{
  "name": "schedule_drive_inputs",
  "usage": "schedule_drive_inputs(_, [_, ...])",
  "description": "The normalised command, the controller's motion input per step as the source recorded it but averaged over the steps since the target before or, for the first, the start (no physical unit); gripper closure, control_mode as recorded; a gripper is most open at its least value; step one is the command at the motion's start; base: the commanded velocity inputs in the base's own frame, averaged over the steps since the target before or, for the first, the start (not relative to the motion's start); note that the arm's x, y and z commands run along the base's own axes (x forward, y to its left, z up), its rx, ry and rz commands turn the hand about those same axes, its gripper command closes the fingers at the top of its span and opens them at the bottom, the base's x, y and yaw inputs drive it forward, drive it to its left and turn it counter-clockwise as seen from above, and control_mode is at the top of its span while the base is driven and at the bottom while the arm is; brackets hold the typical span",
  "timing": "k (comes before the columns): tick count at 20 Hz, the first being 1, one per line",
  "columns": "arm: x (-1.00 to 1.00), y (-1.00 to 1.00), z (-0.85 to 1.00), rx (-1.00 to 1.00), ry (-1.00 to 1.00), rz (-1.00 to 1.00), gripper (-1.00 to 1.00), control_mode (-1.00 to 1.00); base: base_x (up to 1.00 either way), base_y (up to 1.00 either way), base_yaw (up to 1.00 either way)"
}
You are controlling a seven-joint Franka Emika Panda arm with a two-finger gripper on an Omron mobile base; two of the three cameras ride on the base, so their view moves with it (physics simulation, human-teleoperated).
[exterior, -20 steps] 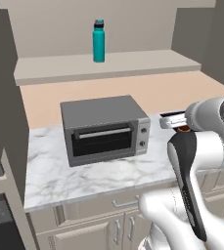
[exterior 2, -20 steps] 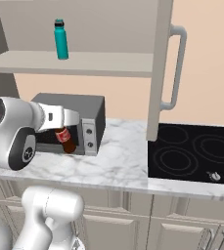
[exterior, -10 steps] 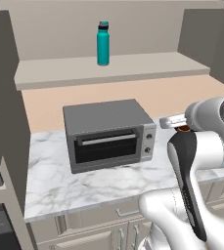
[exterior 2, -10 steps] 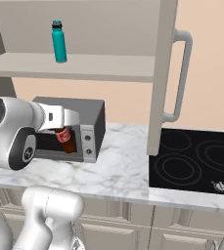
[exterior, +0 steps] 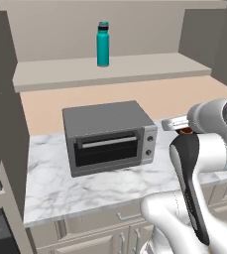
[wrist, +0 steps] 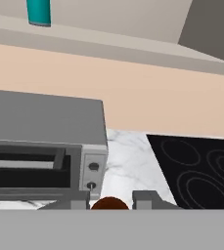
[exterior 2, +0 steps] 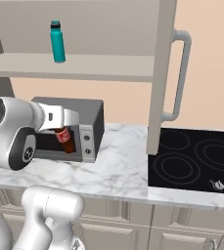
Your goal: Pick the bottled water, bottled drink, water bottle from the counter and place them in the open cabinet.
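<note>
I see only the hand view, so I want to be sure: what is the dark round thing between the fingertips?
Observer: It is the top of the cola bottle. The gripper is shut on its neck, and the body hangs below.
Operator: Is the teal flask standing? I see only its lower part.
Observer: Yes, the flask stands upright on the shelf, lid on.
Operator: Where is the cabinet door?
Observer: The door stands open, edge toward the right base camera, between the oven and the stove.
</note>
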Motion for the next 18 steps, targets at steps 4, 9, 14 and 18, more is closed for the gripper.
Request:
schedule_drive_inputs(4, [-0.01, 0.00, 0.31, -0.01, -0.04, -0.10, 1.00, -1.00, 0.00, 0.00, -0.03])
schedule_drive_inputs(9, [-0.01, 0.00, 0.52, 0.00, -0.01, -0.14, 1.00, -1.00, 0.00, 0.00, 0.00])
schedule_drive_inputs(14, [-0.22, -0.01, 0.49, 0.01, -0.02, -0.12, 1.00, -1.00, 0.00, 0.00, 0.00])
schedule_drive_inputs(18, [-0.35, -0.06, 0.46, 0.05, -0.02, -0.09, 1.00, -1.00, 0.00, 0.00, 0.00])
